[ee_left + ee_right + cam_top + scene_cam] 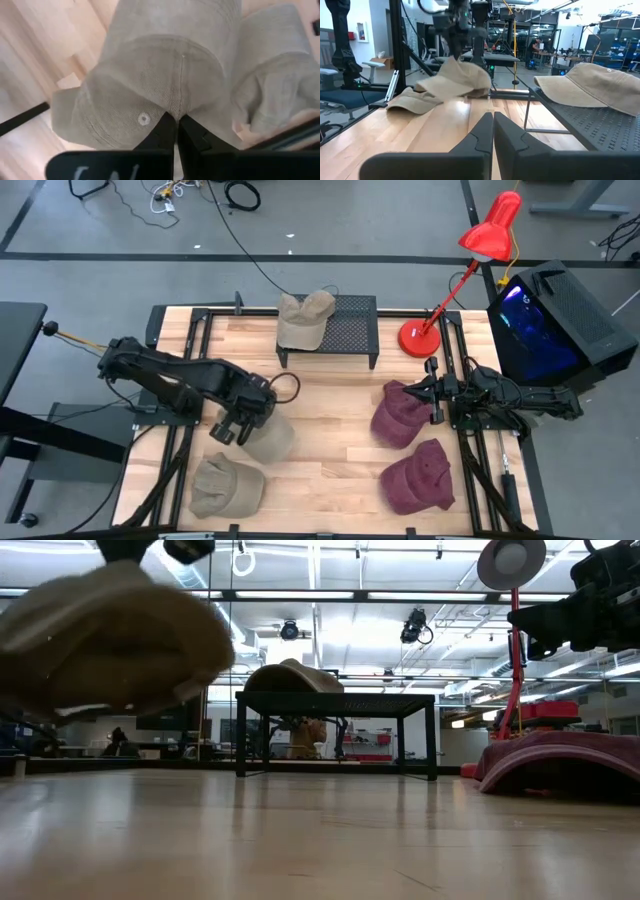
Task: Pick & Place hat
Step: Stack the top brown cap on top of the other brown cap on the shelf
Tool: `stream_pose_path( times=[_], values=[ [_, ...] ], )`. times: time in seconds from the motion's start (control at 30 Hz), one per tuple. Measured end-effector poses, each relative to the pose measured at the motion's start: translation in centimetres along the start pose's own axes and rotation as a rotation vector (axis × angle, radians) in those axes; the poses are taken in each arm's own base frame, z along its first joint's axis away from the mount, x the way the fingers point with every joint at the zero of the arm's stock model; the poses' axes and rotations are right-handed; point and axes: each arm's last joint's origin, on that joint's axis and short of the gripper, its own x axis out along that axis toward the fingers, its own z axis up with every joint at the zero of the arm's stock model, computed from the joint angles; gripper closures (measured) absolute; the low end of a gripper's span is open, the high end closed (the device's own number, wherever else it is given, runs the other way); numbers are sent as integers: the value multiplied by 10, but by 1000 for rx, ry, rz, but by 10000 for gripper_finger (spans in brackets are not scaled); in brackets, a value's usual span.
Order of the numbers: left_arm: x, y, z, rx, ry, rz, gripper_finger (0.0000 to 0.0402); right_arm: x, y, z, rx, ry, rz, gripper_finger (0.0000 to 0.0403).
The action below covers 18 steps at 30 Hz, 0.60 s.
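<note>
My left gripper [240, 426] hangs over the table's left half, pointing down, shut on a beige hat [270, 436] that it holds above the wood. In the right wrist view this hat [456, 76] floats above a second beige hat [413, 102], which lies crown up near the front left [226, 485]. A third beige hat [304, 319] rests on a black mesh rack [346, 330] at the back. Folded back at the table's right edge, my right gripper [432, 393] is level and shut, touching nothing. My left gripper pinches a small fold of the crown cloth [169, 111] between its two fingertips [163, 131], right beside the top button [143, 118]. The fingers come from above, pointing down. The hat hangs below them, lifted clear of the table, with its brim [175, 25] drooping away.
Two maroon hats [400, 416] [418, 478] lie on the right half, close to my right gripper. A red desk lamp [420, 338] stands at the back right, beside a black box [555, 320]. Bare wood [330, 430] lies between the beige and maroon hats.
</note>
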Motion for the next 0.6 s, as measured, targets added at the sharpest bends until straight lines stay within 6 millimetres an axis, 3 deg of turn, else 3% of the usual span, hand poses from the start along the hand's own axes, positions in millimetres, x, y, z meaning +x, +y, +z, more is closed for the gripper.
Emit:
stream_pose_path(
  times=[0.3,0.6],
  values=[
    [-54,27,-12,19,-9,206,396,0,0,0,0,0,0,387],
    [-87,68,-29,83,-3,414,396,0,0,0,0,-1,0,387]
  ],
)
